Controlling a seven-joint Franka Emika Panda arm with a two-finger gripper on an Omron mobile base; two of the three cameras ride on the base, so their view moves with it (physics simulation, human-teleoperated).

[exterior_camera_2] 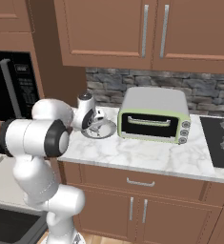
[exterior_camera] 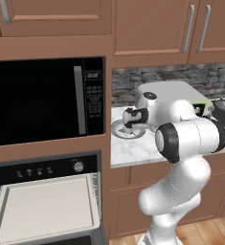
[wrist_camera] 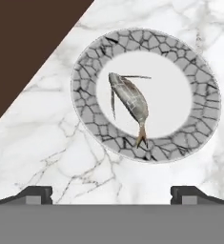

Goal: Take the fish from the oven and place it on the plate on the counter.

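Note:
A small grey-brown fish [wrist_camera: 129,102] lies in the pale centre of the round plate [wrist_camera: 87,102], whose rim is dark grey and crackled. The plate [exterior_camera: 118,132] [exterior_camera_2: 103,131] sits on the white marble counter [exterior_camera: 133,149] [exterior_camera_2: 132,152], near its left end. My gripper [wrist_camera: 111,193] [exterior_camera: 131,126] [exterior_camera_2: 95,125] hovers straight above the plate and is open. Its two fingertips stand wide apart with nothing between them, clear of the fish. Below and to the left is the oven [exterior_camera: 37,170], door open and cream tray [exterior_camera: 47,206] bare.
A large black microwave [exterior_camera: 37,100] is built in above the oven. A pale-green toaster oven [exterior_camera_2: 154,116] stands right of the plate, and a black cooktop [exterior_camera_2: 220,138] lies farther right. Wooden cabinets [exterior_camera_2: 108,33] hang overhead, and a stone backsplash [exterior_camera_2: 199,88] runs behind the counter.

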